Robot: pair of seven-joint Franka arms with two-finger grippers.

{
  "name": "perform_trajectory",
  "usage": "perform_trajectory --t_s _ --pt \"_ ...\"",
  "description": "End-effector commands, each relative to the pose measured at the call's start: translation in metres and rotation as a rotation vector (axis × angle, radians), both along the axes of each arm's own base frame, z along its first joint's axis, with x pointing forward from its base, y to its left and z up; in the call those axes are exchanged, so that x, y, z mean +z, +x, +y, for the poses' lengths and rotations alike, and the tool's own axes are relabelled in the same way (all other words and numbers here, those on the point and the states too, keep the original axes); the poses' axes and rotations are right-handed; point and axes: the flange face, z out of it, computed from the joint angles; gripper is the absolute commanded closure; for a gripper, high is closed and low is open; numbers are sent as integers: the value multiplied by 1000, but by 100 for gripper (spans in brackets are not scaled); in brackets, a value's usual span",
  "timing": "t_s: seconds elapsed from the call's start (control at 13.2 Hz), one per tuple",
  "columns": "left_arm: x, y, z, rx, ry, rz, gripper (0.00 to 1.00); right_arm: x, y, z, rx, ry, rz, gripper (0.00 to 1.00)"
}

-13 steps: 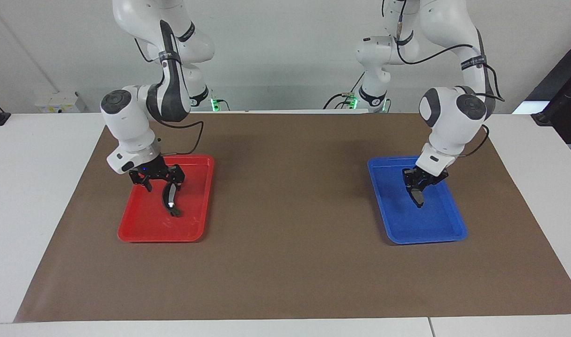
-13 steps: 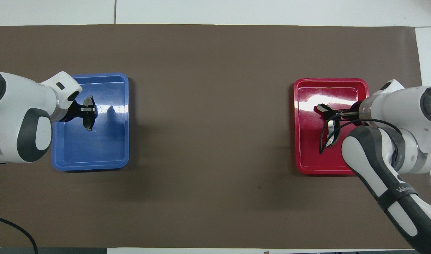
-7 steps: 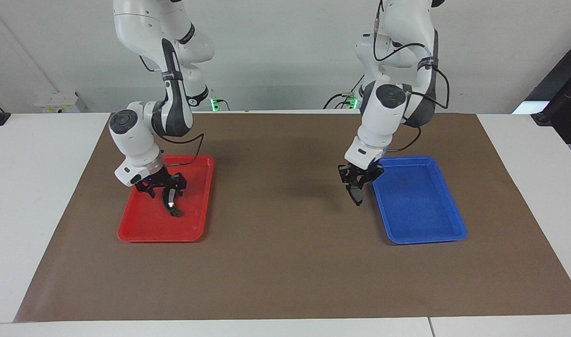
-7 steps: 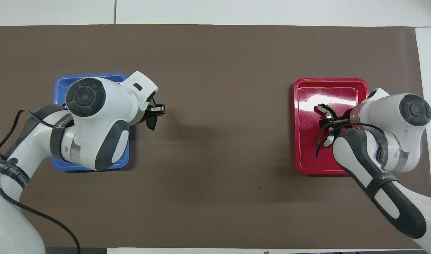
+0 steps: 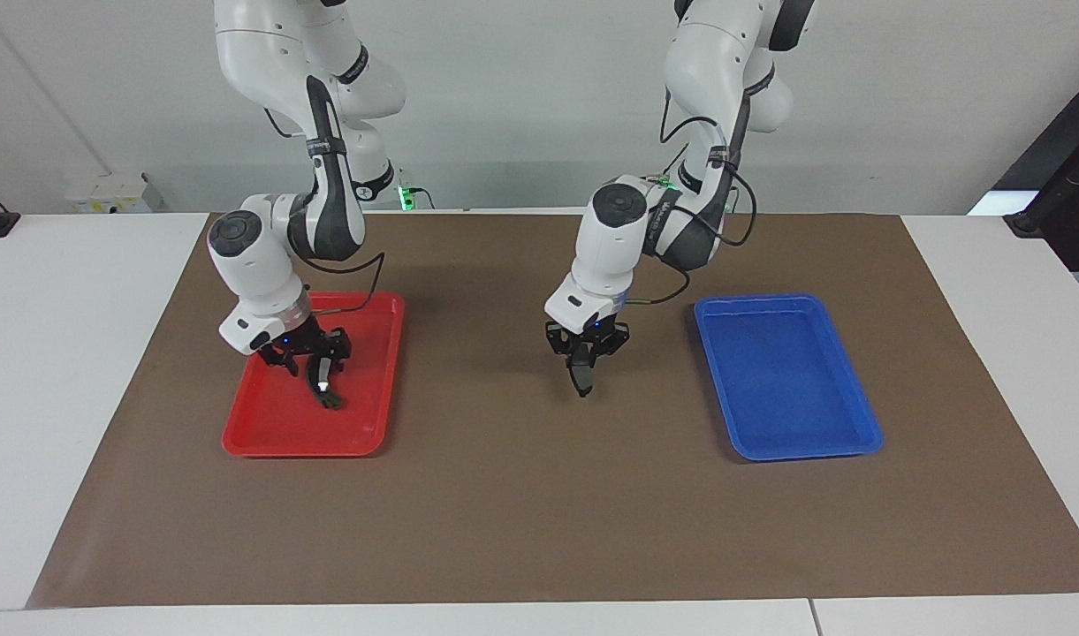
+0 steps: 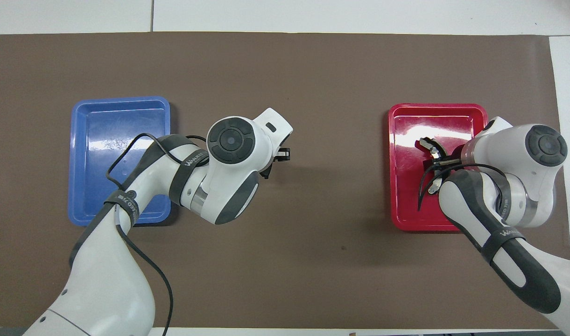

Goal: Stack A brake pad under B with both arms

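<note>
A plain white wall (image 5: 521, 97) rises just past the white table (image 5: 71, 353). A brown mat (image 5: 539, 512) covers most of the table, leaving white margins around it.

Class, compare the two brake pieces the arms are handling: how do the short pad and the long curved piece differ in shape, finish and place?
The short pad is stubby and plain dark grey; the long curved piece is a slim crescent with a shiny silvery strip.

The left gripper holds the short pad over the brown mat. The right gripper is closing around the long curved piece in the red tray, its lower tip at the tray floor.

Both are dark, but only the short pad is gripped so far.
</note>
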Motion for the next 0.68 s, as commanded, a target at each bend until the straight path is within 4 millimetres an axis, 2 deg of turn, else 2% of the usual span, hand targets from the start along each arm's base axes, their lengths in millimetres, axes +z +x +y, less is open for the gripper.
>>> perform_trajectory --t_s 0.0,0.08,0.15,0.23,0.3,0.38,0.45,0.53,0.61 --pt "-15 6 -12 -1 -3 -27 93 -3 -1 1 23 8 -7 44" --pt "-14 7 -13 -5 -13 -39 81 -5 -1 1 37 8 -1 84" --pt "-15 7 -14 -6 -23 -49 57 -5 1 9 41 9 -2 100" --pt "-17 6 -13 -2 -22 -46 38 -3 2 10 46 8 -1 100" --pt "-19 6 -11 0 -18 -41 12 -2 4 10 49 8 -1 100" --pt "-17 6 -10 1 -15 -38 1 -2 4 11 48 9 -1 100" --pt "-10 7 -4 6 -14 -36 1 0 5 11 48 9 -2 100" --pt "12 14 10 29 -23 -48 1 6 10 11 43 11 -2 100" --pt "29 23 32 56 -16 -42 1 21 17 15 29 16 12 100"
